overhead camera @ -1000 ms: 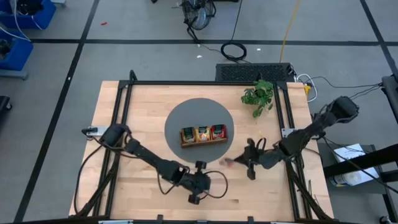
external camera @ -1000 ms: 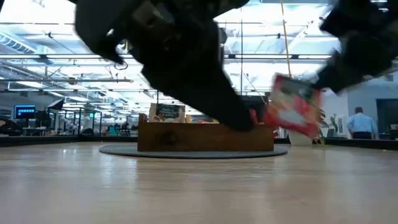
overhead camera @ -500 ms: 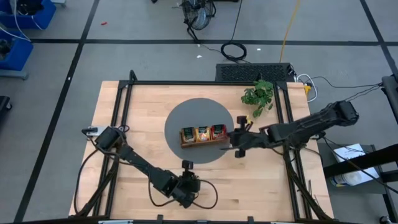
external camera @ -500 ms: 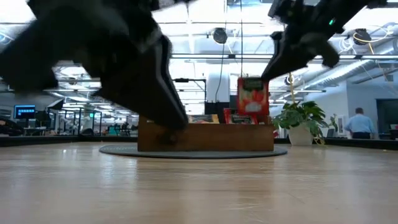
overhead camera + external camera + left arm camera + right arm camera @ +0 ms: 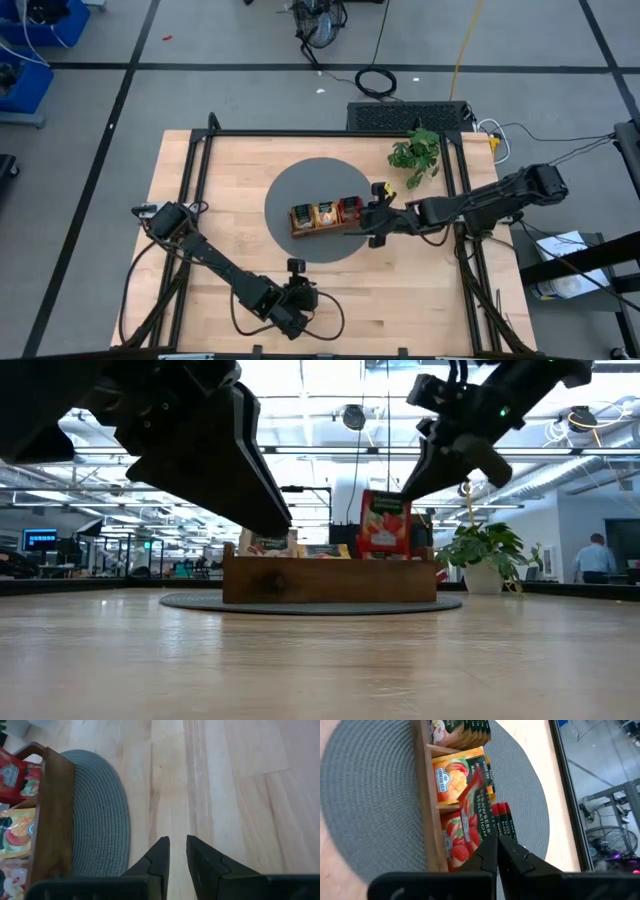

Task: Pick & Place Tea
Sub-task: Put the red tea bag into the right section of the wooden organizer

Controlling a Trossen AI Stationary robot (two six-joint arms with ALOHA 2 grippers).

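My right gripper (image 5: 368,218) is shut on a red tea sachet (image 5: 385,523) at the right end of the brown wooden tray (image 5: 327,229). In the right wrist view the tray (image 5: 422,795) holds green sachets (image 5: 462,732), orange ones (image 5: 452,777) and red ones (image 5: 455,842), standing on edge in three compartments. The tray rests on a round grey mat (image 5: 300,185). My left gripper (image 5: 296,276) hovers near the table's near edge; its fingers (image 5: 159,852) are a narrow gap apart with nothing between them. My right gripper pinches the red sachet between its two fingers at the upper edge (image 5: 482,836), coming from above at a slant from the table's right. The sachet hangs upright below the fingers, its lower edge (image 5: 385,552) at the tray's rim over the right compartment.
A green potted plant (image 5: 415,152) stands at the table's far right, just beyond my right arm. A black frame runs around the table top. Bare wood (image 5: 420,290) lies on the near side of the mat. People show in the room behind, in the low view.
My right gripper has carried the red sachet from the near right part of the table up and toward the far left, to the tray's right end; the sachet has turned from tilted to upright. My left gripper has drawn back a little to the left.
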